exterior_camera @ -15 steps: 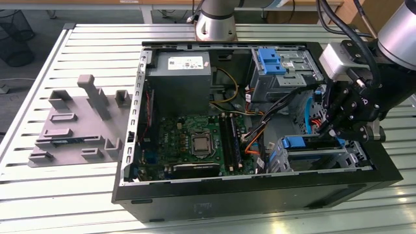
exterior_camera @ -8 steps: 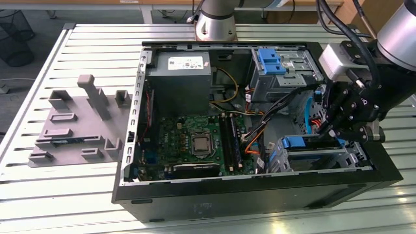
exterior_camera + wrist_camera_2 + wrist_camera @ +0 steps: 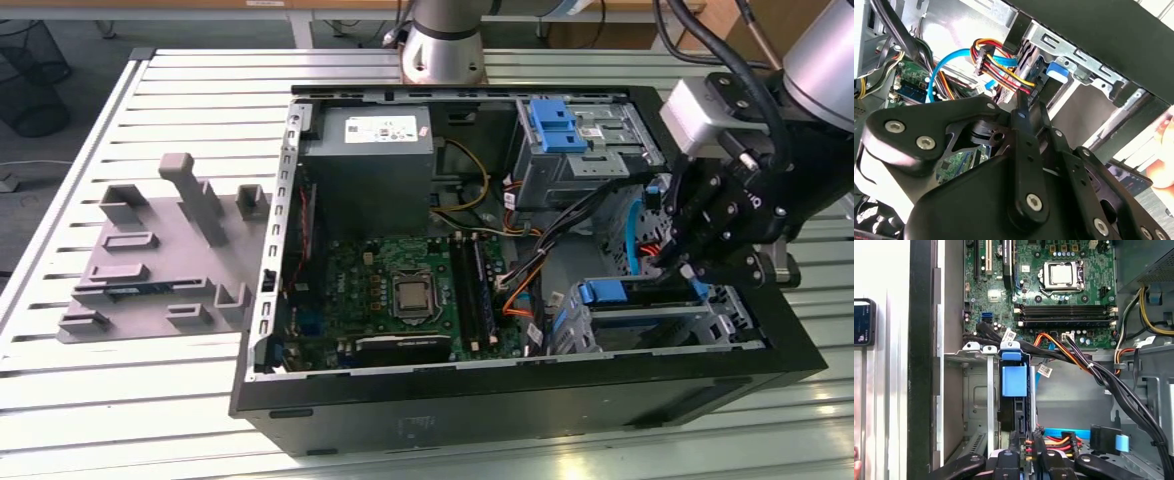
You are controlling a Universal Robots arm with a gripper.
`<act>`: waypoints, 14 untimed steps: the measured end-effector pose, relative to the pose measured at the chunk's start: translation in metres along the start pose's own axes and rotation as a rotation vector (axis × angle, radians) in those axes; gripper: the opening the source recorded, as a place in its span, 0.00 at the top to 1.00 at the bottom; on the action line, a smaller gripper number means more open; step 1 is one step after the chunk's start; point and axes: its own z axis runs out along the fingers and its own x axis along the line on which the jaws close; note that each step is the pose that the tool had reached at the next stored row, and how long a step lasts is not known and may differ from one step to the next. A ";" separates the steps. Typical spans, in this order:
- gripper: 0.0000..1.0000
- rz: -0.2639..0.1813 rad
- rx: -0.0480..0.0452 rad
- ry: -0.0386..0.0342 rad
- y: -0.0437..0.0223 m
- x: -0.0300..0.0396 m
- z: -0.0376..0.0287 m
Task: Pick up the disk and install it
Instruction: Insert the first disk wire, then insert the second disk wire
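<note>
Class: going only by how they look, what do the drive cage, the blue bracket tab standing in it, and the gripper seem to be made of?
Drive cage: probably bare sheet steel, dull silver-grey, with folded edges and punched holes.
Blue bracket tab: likely moulded plastic, an even matte blue with rounded corners.
Gripper: seemingly black-finished metal links, smooth with a slight sheen and joined by silver screws, as the second wrist view shows; hard plastic cannot be ruled out.
</note>
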 end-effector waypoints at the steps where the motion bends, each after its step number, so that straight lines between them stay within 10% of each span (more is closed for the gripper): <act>1: 0.76 0.000 -0.0002 0.0000 0.0001 0.0000 -0.0016; 14: 0.89 0.000 -0.0021 0.0001 0.0001 0.0000 -0.0026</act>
